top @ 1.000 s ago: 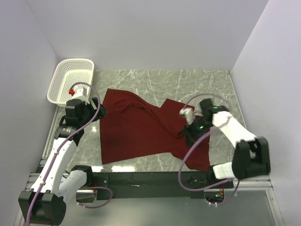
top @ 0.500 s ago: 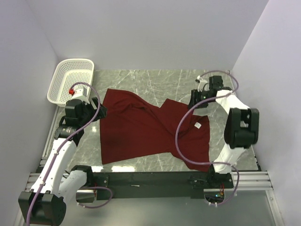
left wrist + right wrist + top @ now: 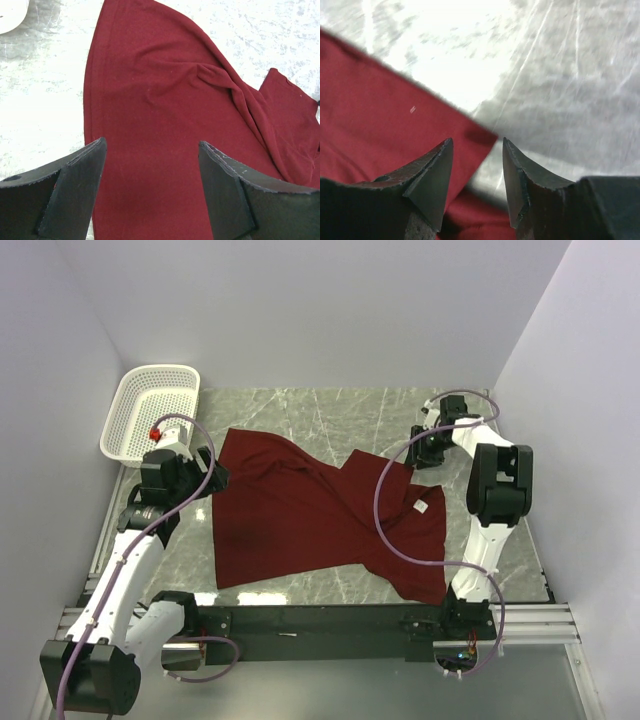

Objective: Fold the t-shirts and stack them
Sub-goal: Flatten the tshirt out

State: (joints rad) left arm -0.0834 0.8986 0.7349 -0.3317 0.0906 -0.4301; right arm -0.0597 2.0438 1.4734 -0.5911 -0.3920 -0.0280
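The maroon t-shirt point(image 3: 300, 515) lies crumpled and partly spread on the marble table, its white neck label point(image 3: 422, 508) showing at the right. My left gripper point(image 3: 207, 478) is open and empty, high over the shirt's left edge; in the left wrist view the shirt point(image 3: 165, 95) fills the gap between the fingers point(image 3: 75, 185). My right gripper point(image 3: 417, 454) is open and empty at the shirt's far right corner. In the right wrist view that corner point(image 3: 481, 136) lies between the open jaws of the gripper point(image 3: 477, 146).
A white mesh basket point(image 3: 160, 371) stands at the table's far left corner, just behind the left arm; a bit of it shows in the left wrist view point(image 3: 9, 14). Bare marble table point(image 3: 330, 410) lies behind the shirt. Walls close in the sides and back.
My right arm swung from the shirt's right middle out to its far right corner and stretched back. The neck label came into view. The left arm hardly moved.
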